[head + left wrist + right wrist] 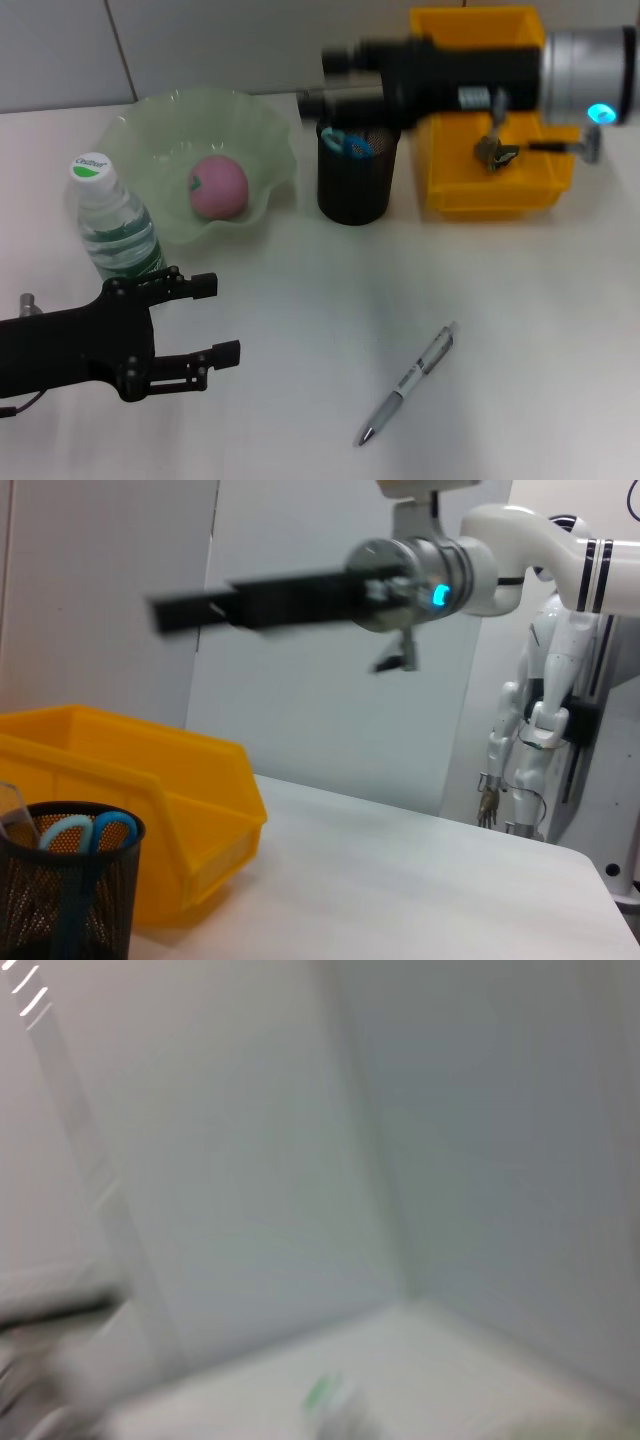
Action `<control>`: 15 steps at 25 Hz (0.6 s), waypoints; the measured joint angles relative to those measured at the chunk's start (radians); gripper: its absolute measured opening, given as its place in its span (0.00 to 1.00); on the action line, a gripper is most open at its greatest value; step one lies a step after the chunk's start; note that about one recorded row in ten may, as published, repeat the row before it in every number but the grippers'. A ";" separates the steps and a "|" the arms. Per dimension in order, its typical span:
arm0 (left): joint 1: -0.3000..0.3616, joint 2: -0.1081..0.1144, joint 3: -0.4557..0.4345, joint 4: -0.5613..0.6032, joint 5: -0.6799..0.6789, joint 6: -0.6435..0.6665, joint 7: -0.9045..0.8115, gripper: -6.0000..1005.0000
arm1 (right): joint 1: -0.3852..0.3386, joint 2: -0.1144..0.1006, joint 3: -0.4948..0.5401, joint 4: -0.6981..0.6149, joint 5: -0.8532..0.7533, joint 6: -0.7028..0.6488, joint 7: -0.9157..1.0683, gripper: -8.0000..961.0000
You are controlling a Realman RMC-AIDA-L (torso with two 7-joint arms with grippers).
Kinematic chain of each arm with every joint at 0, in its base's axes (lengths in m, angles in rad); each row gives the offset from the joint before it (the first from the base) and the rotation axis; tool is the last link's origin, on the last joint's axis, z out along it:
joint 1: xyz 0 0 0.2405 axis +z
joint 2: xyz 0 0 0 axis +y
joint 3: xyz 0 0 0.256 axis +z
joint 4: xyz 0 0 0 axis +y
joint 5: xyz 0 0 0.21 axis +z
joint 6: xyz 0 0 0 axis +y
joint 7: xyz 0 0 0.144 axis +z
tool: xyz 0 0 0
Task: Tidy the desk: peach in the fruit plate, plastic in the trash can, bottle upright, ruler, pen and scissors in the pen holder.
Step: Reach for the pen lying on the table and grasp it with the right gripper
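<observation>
The pink peach (218, 187) lies in the green fruit plate (270, 130). Beside the plate the bottle (110, 215) stands upright. The black mesh pen holder (352, 190) (65, 890) holds the blue-handled scissors (347, 143) (85, 832) and a clear strip (10, 810), perhaps the ruler. The pen (408, 385) lies on the table, front right. My right gripper (330, 80) (195, 608) hovers open above the pen holder, holding nothing. My left gripper (215, 320) rests open near the bottle. The yellow trash can (440, 190) is behind; the plastic is inside it.
The white table (520, 330) ends at a grey wall just behind the plate and bin. The right arm (580, 75) reaches across over the yellow bin. Another robot (540, 720) stands beyond the far table edge.
</observation>
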 joint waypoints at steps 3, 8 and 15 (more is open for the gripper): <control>0.002 -0.002 -0.004 -0.002 0.000 -0.003 0.001 0.83 | 0.031 -0.030 0.000 0.000 -0.135 -0.140 0.036 0.80; 0.018 -0.011 -0.009 -0.003 0.002 -0.002 -0.002 0.83 | 0.085 -0.040 0.000 -0.029 -0.354 -0.301 0.102 0.80; 0.037 -0.007 -0.002 -0.003 0.009 -0.006 -0.002 0.83 | 0.153 -0.015 -0.013 -0.060 -0.585 -0.407 0.110 0.79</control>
